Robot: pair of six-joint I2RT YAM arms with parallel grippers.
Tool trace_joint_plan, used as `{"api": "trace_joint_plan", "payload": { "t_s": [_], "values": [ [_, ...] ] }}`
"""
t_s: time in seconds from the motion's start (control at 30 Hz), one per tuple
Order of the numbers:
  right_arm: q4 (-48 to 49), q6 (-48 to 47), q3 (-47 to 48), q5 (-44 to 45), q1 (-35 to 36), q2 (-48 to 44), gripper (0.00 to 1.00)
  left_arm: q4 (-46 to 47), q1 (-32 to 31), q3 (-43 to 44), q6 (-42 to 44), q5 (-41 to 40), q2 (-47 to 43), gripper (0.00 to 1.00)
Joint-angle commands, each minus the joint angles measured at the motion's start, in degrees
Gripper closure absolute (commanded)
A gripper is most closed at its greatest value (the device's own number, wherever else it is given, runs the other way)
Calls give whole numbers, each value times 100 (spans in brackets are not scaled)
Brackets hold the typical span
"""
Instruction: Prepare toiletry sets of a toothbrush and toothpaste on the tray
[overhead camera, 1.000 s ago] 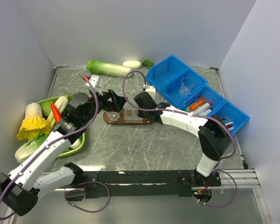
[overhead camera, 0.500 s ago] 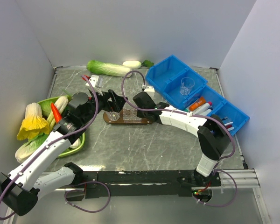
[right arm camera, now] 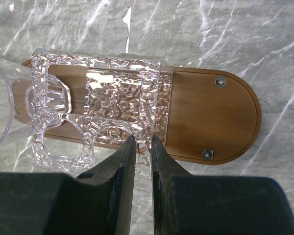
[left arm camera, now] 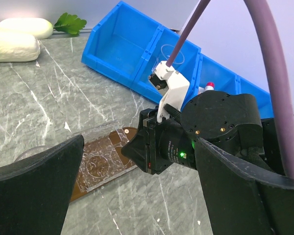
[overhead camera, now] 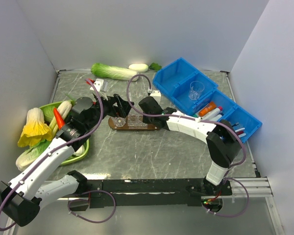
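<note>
Gripping holder (right arm camera: 103, 98) atop tray (right arm camera: 206, 112): right claw (right arm camera: 140, 147)

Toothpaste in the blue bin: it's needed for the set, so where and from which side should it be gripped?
Probably across the middle of the orange toothpaste, from above: it lies in the blue bin's middle compartment, and the walls and white tubes beside it block a sideways approach.

tray (right arm camera: 206, 117): left part covered by the clear holder (right arm camera: 112, 98), right wrist view
clear cup (right arm camera: 2, 98): cut off by the left edge
clear holder's lower edge: partly hidden between the right pincer (right arm camera: 143, 147) fingers
bin items (overhead camera: 220, 113): out of view
</note>
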Motion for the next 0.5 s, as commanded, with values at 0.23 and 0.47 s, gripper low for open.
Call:
{"api": "trace_joint_plan", "payload": {
  "t_s": [0.23, 0.47],
  "values": [
    [78, -32, 199, -21, 57, 7, 82, 174, 24, 77, 32, 27, -58, 1],
    [69, -67, 190, 67, 48, -195, 64, 174, 15, 68, 24, -8, -66, 1]
  ]
}}
